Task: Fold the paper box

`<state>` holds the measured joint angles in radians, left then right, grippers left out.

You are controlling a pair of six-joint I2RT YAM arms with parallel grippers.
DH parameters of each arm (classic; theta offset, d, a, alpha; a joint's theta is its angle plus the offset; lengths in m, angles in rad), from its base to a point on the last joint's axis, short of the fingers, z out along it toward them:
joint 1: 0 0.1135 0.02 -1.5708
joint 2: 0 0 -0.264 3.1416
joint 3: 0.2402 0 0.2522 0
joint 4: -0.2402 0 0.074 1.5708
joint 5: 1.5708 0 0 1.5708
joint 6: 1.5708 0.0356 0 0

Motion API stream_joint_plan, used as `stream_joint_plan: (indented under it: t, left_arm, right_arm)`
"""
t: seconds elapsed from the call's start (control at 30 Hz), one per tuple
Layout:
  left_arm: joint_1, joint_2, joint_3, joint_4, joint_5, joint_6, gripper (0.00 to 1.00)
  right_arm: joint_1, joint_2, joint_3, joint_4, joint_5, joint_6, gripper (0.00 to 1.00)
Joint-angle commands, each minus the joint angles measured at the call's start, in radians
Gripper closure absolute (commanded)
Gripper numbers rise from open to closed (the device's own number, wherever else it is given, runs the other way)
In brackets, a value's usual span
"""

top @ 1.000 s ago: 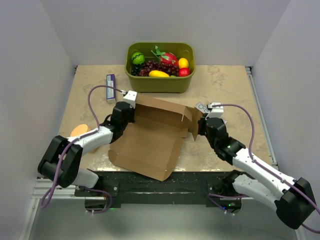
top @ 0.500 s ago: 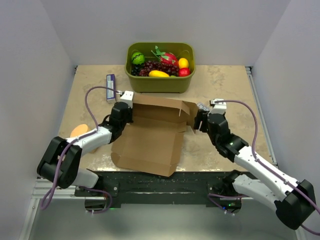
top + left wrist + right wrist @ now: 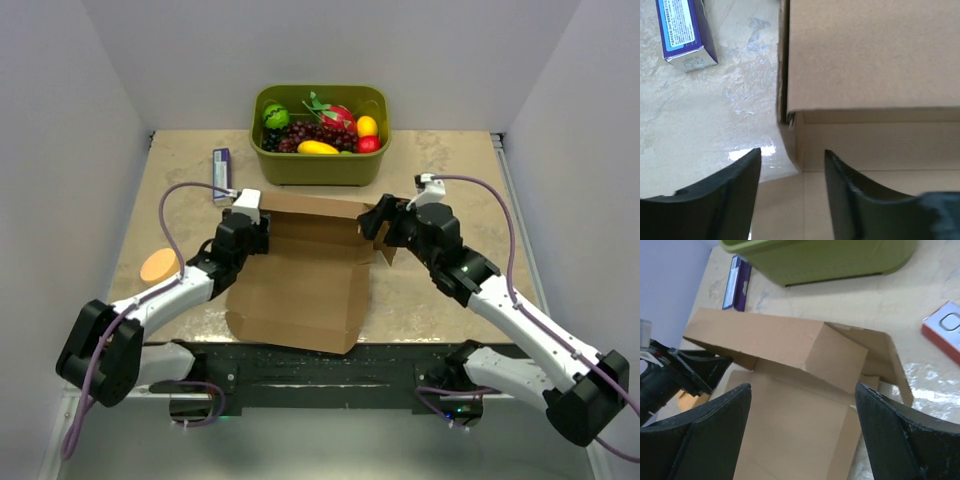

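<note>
The paper box [image 3: 300,285] lies on the table [image 3: 440,170] between the two arms. Its broad flat panel reaches almost to the table's near edge. To the left, apart from the cardboard and beside the left arm, sits a flat orange disc [image 3: 158,266].

Farther back, the box's rear part is raised. A long panel leans forward over the base, and a side flap stands up at the right rear corner.

The left gripper [image 3: 792,160] is at the left rear corner. Its fingers are apart, with the edge of the left wall in the gap between them. The wrist view shows no pad pressed against the cardboard.

The right gripper [image 3: 803,387] is at the right rear corner with its fingers spread wide and nothing between them. The folded panel and corner flap lie just ahead of it.

A small red and white carton [image 3: 945,330] lies on the table to the right of that corner. A purple carton [image 3: 222,163] lies beyond the left corner, apart from the box.

At the far edge, against the wall, stands an olive-green tub [image 3: 320,165] holding fruit [image 3: 320,132]. It is near the box's rear panel but clear of it.
</note>
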<state>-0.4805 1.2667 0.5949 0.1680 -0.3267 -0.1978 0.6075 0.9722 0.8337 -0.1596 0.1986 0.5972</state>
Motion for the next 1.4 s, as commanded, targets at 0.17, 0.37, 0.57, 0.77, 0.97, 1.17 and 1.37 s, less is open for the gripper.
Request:
stream_joint_plan:
  t: [0.17, 0.37, 0.57, 0.77, 0.97, 1.17, 1.37]
  left_arm:
    - [-0.004, -0.188, 0.023, -0.166, 0.12, -0.106, 0.2]
    - [0.005, -0.348, 0.089, -0.367, 0.233, -0.15, 0.09]
    - [0.086, -0.362, 0.255, -0.42, 0.327, -0.106, 0.03]
    - [0.252, -0.199, 0.368, -0.352, 0.543, -0.075, 0.06]
    - [0.324, -0.079, 0.359, -0.269, 0.683, -0.1, 0.14]
    - [0.379, -0.03, 0.329, -0.19, 0.75, -0.132, 0.26]
    - [0.396, 0.006, 0.287, -0.13, 0.788, -0.166, 0.35]
  right_arm:
    - [-0.003, 0.091, 0.067, 0.114, -0.177, 0.096, 0.11]
    - [-0.003, 0.112, 0.056, 0.143, -0.192, 0.116, 0.11]
    - [-0.002, 0.106, 0.051, 0.144, -0.186, 0.112, 0.11]
    - [-0.003, 0.109, 0.054, 0.131, -0.176, 0.107, 0.12]
    - [-0.003, 0.103, 0.05, 0.126, -0.171, 0.105, 0.12]
    - [-0.003, 0.109, 0.05, 0.127, -0.16, 0.098, 0.12]
    - [-0.003, 0.152, 0.039, 0.127, -0.159, 0.119, 0.13]
